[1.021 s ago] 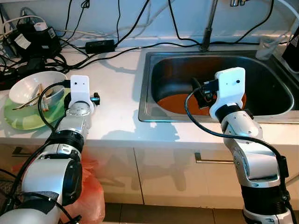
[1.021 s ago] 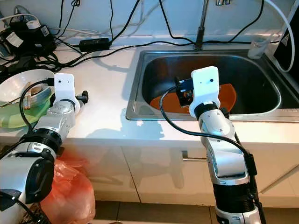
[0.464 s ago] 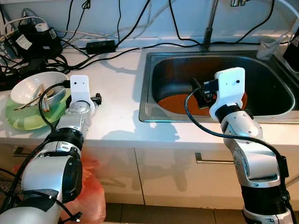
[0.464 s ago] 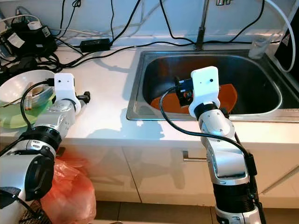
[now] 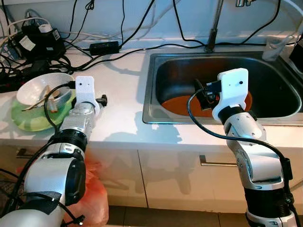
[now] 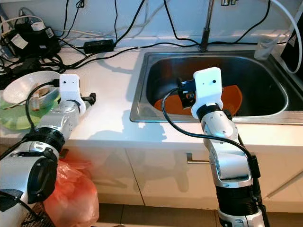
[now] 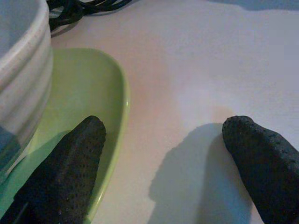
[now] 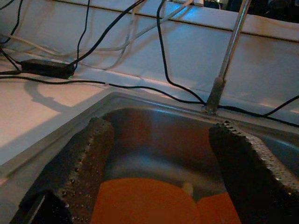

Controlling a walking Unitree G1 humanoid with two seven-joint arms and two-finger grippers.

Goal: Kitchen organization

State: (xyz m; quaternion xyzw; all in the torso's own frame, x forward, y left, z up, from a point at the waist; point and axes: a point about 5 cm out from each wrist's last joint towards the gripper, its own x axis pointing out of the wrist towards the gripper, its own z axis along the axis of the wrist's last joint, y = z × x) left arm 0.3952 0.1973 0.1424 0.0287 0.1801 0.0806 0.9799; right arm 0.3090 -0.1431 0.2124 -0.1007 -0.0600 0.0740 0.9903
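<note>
Green plate (image 5: 28,120): placed at the robot's left end of the white surface (image 5: 120,113), with a white ribbed bowl (image 5: 40,87) stacked on it; chopsticks and a small item are seen inside the bowl. The plate is pale green and shallow, with a thin raised rim.

Left hand (image 7: 163,163): held low at the plate's right edge, fingers spread wide; one finger (image 7: 65,172) is seen over the plate's rim, the other over bare surface just beside it. Nothing is gripped.

Right hand (image 8: 159,172): held over the front part of the steel sink (image 5: 151,101), fingers spread and nothing between them. An orange board (image 5: 182,104) is seen lying on the sink floor below it, flat, with a rounded edge. A faucet stem (image 8: 224,70) is fixed behind the basin.

Black cables (image 5: 94,47) and a power adapter are noted along the back wall.

Change from one second earlier: the whole head view is shifted slightly, and the left hand is found a little farther to the right. The right hand is unchanged in position.
</note>
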